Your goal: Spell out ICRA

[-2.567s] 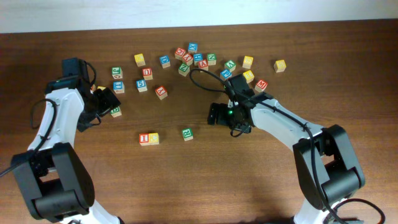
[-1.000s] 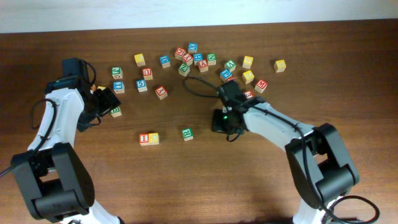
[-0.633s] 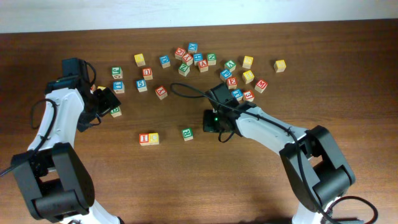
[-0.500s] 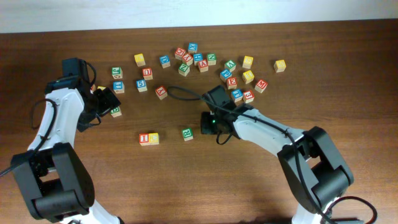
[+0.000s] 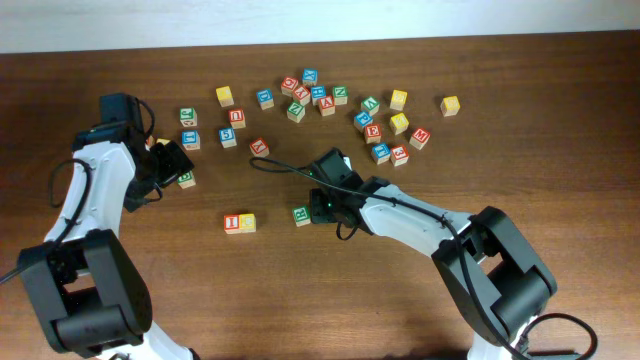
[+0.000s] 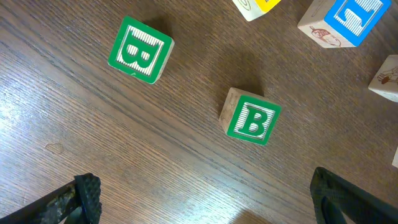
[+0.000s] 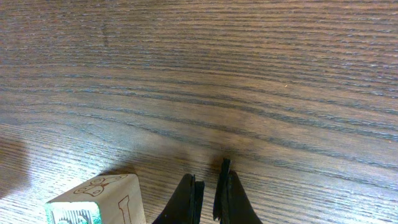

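Right claw (image 7: 209,182): clenched, fingers pressed together, gripping nothing, tips low over bare table (image 7: 261,74). Green R cube (image 5: 301,215) just beside it; contact not discernible. Wrist view cuts that cube at frame edge, letter unreadable.

Left claw (image 6: 205,193): spread wide, empty, above green B cube (image 6: 252,119) and second B cube (image 6: 139,50).

I cube (image 5: 233,223) and C cube (image 5: 247,222) touching, near R. Far cluster (image 5: 320,95): A not identifiable.
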Motion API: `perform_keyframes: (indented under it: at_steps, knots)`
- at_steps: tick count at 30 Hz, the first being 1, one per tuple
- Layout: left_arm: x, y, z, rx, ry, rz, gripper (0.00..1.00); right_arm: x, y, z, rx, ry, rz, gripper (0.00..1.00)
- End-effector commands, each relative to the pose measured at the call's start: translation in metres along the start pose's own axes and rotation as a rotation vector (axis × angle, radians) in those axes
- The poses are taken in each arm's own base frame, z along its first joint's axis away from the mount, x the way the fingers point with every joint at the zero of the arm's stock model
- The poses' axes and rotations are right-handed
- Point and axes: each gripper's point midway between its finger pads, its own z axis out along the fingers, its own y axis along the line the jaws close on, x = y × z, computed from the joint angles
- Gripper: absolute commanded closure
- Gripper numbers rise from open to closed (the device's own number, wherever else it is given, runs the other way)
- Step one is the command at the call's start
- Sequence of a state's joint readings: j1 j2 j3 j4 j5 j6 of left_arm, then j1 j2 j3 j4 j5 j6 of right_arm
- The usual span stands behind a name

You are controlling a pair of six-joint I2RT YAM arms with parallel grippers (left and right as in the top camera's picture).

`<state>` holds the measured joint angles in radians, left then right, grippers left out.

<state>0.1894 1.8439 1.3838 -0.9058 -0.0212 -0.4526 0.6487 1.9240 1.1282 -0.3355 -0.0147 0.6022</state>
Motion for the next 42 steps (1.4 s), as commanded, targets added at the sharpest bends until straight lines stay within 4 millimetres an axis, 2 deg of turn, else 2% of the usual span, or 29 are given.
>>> perform_keyframes:
  at_steps: [1, 42]
  knots:
    - [-0.0023, -0.0012, -0.0009, 0.008, -0.002, 0.002, 0.01, 0.0112, -0.008, 0.0108, 0.037, 0.031, -0.004, 0.96]
    - [-0.0023, -0.0012, -0.0009, 0.008, -0.002, 0.002, 0.01, 0.0131, -0.0048, 0.0108, 0.018, 0.043, -0.003, 0.91]
